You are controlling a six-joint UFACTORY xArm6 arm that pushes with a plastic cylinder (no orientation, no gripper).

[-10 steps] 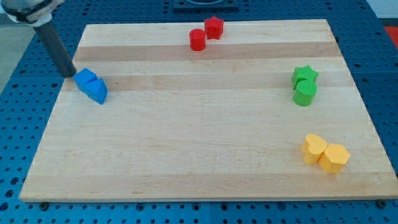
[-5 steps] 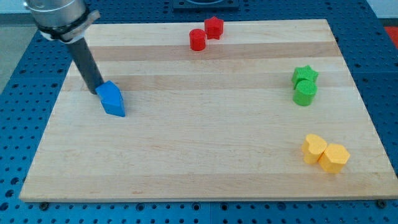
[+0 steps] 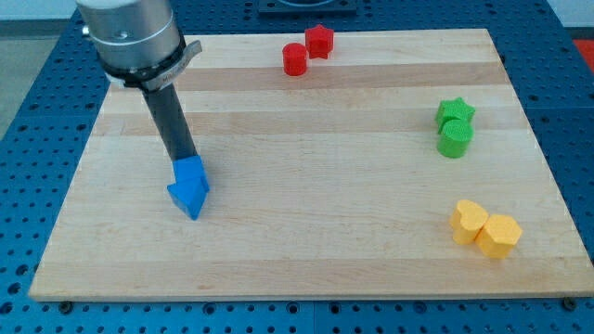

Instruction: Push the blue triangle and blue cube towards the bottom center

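Note:
Two blue blocks sit pressed together on the left half of the wooden board [image 3: 325,195], at about mid-height. The blue cube [image 3: 191,171] is the upper one and the blue triangle [image 3: 188,198] lies just below it, touching it. My tip [image 3: 186,159] rests against the cube's upper edge, on the side toward the view's top. The dark rod rises from the tip toward the view's top left and hides the board behind it.
A red cylinder [image 3: 295,59] and a red block [image 3: 319,41] stand at the top centre. A green star [image 3: 455,112] and a green cylinder [image 3: 455,139] touch at the right. A yellow heart [image 3: 469,222] and a yellow hexagon [image 3: 498,235] sit at the bottom right.
My tip has moved down and to the right, pushing both blue blocks with it from the upper left corner toward the board's middle left. The other blocks have not moved.

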